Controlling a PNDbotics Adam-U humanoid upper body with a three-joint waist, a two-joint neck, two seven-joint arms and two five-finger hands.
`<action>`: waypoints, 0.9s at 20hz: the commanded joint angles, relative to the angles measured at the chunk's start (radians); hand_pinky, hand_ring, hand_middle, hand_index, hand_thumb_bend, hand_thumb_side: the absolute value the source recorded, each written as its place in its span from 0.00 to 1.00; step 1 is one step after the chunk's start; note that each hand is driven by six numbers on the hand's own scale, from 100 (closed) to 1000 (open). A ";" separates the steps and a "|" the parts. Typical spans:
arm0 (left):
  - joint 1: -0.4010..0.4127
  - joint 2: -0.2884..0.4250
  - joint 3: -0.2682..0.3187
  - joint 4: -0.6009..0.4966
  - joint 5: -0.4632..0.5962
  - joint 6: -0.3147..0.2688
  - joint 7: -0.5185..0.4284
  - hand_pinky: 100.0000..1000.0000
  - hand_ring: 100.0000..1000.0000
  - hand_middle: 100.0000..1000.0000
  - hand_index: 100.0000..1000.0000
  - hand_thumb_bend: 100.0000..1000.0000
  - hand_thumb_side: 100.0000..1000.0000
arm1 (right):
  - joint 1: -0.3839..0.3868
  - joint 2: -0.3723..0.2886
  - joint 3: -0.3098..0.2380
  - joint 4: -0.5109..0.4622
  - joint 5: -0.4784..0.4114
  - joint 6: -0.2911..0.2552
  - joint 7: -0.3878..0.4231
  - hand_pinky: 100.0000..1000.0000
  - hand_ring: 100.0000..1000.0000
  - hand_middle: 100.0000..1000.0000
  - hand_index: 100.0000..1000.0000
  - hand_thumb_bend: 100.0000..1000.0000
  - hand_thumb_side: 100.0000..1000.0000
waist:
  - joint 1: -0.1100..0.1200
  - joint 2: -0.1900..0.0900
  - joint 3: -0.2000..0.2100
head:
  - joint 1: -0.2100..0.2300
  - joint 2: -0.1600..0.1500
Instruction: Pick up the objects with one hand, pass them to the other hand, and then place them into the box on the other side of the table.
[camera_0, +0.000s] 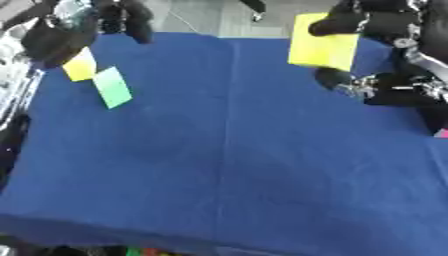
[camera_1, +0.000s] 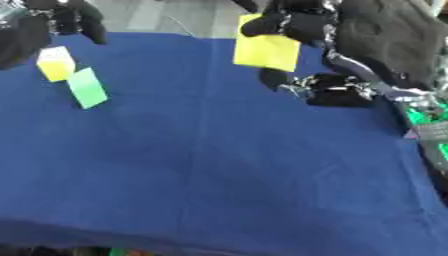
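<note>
The left hand (camera_0: 61, 35) hangs at about ten o'clock over the blue tablecloth (camera_0: 227, 165), a dark mass above the far left corner with its fingers pointing sideways; whether they are curled or straight cannot be told. Just below it, touching or nearly touching its lower edge, sits a small yellow block (camera_1: 55, 63) — and right beside that, toward the centre, a light green block (camera_0: 113, 87) lies tilted on the cloth.

The middle of the cloth shows only a faint seam running from twelve to six o'clock.

At about one o'clock the right hand (camera_1: 293, 22) is raised above the far edge of the table, fingers and thumb closed on the upper right edge of a yellow block (camera_0: 322, 48), which hangs flat-faced toward the camera. Beneath that block, at roughly two o'clock, more of the black and silver hand (camera_1: 337, 90) reaches high over the cloth.

At three o'clock, off the cloth's right edge, part of a grey basket (camera_1: 429, 132) shows with something green (camera_1: 418, 116) inside.
</note>
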 joint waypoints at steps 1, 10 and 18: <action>0.023 0.015 0.064 -0.035 0.017 0.009 0.047 0.70 0.60 0.56 0.73 0.22 1.00 | 0.002 -0.059 -0.074 0.085 0.052 0.063 -0.040 0.53 0.52 0.51 0.76 0.21 0.00 | -0.002 -0.009 0.004 | -0.046 0.005; 0.145 -0.049 0.137 -0.141 0.025 0.031 0.100 0.70 0.60 0.56 0.73 0.22 0.99 | -0.074 -0.104 -0.226 0.628 0.148 0.191 -0.139 0.56 0.55 0.52 0.82 0.00 0.00 | 0.006 -0.003 0.030 | -0.161 -0.004; 0.193 -0.087 0.166 -0.186 0.022 0.051 0.119 0.70 0.60 0.56 0.73 0.22 0.99 | -0.137 -0.114 -0.306 0.983 0.140 0.271 -0.179 0.68 0.71 0.69 0.93 0.00 0.00 | 0.009 -0.002 0.041 | -0.203 -0.003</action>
